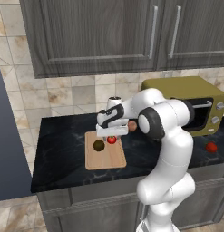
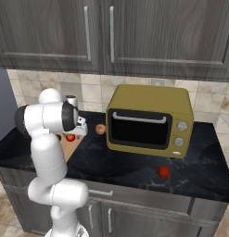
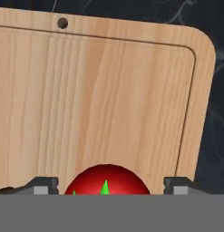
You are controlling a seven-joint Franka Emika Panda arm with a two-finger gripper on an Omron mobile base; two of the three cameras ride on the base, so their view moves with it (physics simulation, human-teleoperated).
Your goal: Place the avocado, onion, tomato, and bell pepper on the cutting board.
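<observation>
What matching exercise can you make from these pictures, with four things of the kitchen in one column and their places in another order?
Things:
1. avocado
2. tomato
3. onion
4. bell pepper

Places:
A. on the counter, in front of the microwave's right end
B. on the cutting board, between the open fingers of the gripper
C. on the counter, just left of the microwave
D. on the cutting board, left of the tomato in the left base view

Pairs: 1-D, 2-B, 3-C, 4-A
</observation>
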